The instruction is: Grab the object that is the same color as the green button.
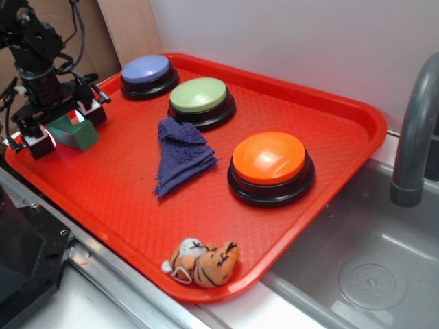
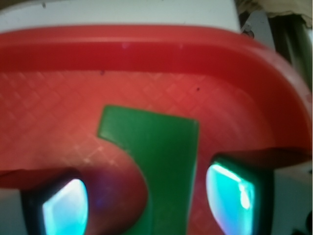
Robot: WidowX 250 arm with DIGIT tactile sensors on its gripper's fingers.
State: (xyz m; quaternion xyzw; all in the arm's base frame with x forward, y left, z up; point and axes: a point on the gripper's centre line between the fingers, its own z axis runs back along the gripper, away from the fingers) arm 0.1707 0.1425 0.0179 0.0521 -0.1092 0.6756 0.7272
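The small dark green block (image 1: 74,133) with a curved notch lies at the far left corner of the red tray (image 1: 329,130). My gripper (image 1: 65,130) is low over it, open, with one finger on each side. In the wrist view the block (image 2: 164,152) lies between the two glowing pads (image 2: 230,196), nearer the right one, with a thin strip of tray showing between them. The notch faces the left pad. The pale-green domed button (image 1: 198,94) stands on its black base at the back middle of the tray.
A lavender-blue button (image 1: 145,68) stands at the back left and an orange button (image 1: 269,157) at the right. A purple-blue cloth (image 1: 180,156) lies mid-tray and a tiger plush (image 1: 202,262) at the front edge. The tray rim (image 2: 146,49) is just beyond the block. A sink (image 1: 357,260) and faucet (image 1: 415,130) are at the right.
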